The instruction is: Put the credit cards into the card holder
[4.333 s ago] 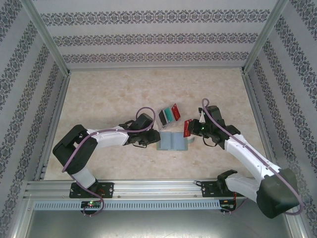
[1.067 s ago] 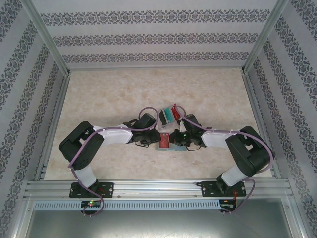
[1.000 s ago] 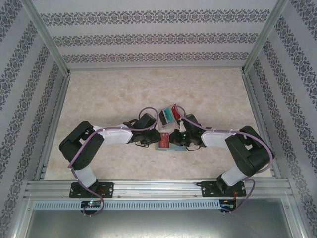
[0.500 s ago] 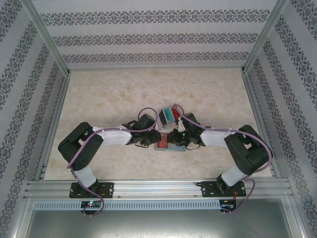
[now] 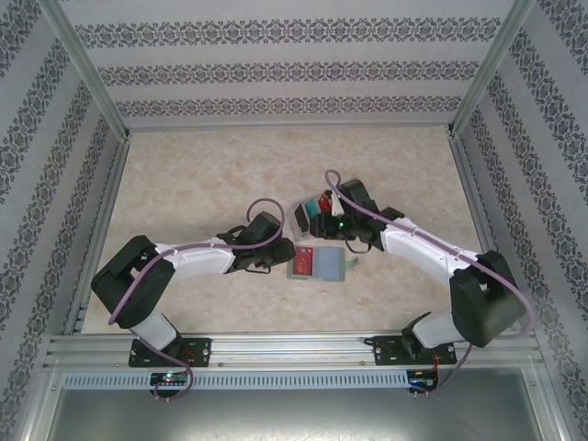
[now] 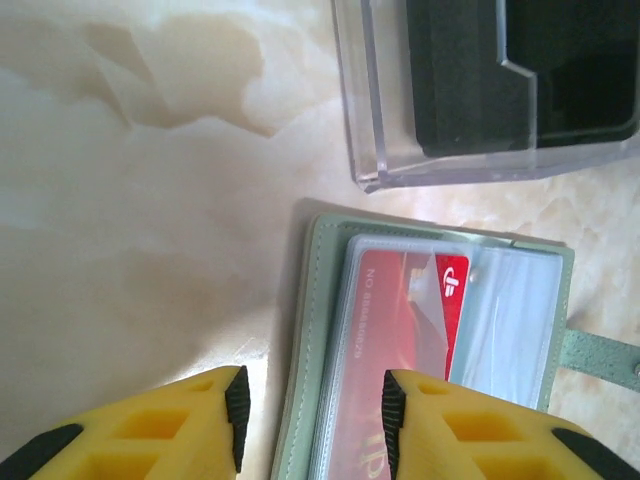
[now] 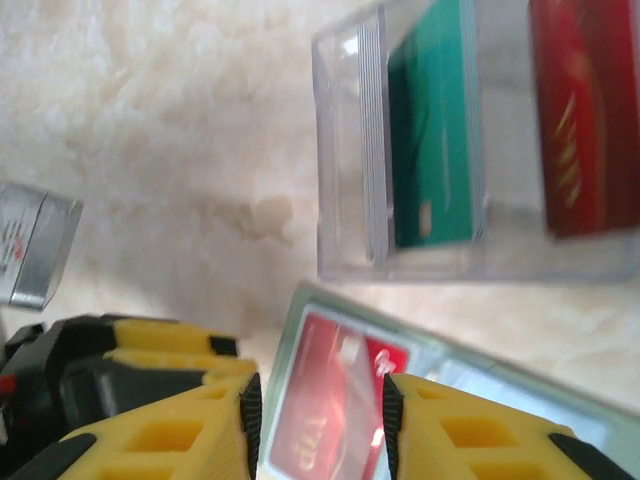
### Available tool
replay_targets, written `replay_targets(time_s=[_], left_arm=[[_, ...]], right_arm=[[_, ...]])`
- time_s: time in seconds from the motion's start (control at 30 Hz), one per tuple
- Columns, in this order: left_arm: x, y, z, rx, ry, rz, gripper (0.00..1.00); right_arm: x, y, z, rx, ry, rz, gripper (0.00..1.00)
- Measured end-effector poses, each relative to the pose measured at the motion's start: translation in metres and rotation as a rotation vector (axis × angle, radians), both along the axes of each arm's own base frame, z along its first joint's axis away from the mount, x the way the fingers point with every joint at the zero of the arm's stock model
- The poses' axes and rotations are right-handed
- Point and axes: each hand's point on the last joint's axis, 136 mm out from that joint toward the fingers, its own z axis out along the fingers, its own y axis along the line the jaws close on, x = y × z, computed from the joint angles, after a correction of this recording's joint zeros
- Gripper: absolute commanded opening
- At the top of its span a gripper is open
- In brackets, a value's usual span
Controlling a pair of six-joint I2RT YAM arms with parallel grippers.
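Card holder (image 5: 329, 264) open, long axis left-right, tab (image 6: 600, 352) rightward, red card (image 5: 301, 260) inside, left gripper (image 6: 310, 420), right gripper (image 7: 318, 425) both parted.

Holder (image 6: 322, 300) grey-green, open flat on table, strap tab (image 6: 600, 355) out to one side. Red card (image 6: 400, 330) lies in its clear inner sleeve. Teal card (image 7: 432, 150), other red card (image 7: 585, 120), black card (image 6: 470, 80) sit in clear box (image 6: 365, 100) just beyond holder.
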Motion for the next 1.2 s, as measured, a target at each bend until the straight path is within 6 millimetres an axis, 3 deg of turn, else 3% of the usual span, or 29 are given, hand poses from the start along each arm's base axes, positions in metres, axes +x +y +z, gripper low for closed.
replay_targets(time_s=[0.13,0.37,0.83,1.2], left_arm=[[0.006,0.008,0.006,0.011,-0.021,0.031,0.46],[0.026,0.029,0.020,0.001,-0.056,0.109,0.49],[0.030,0.043,0.026,-0.007,-0.071,0.146,0.51],[0.027,0.048,0.020,0.001,-0.057,0.154,0.51]], right_arm=[[0.027,0.007,0.003,-0.128,-0.048,0.032,0.38],[0.047,0.022,-0.030,-0.356,-0.020,0.104,0.39],[0.064,0.023,-0.062,-0.627,-0.021,0.144,0.41],[0.069,0.013,-0.056,-0.782,-0.098,0.143,0.37]])
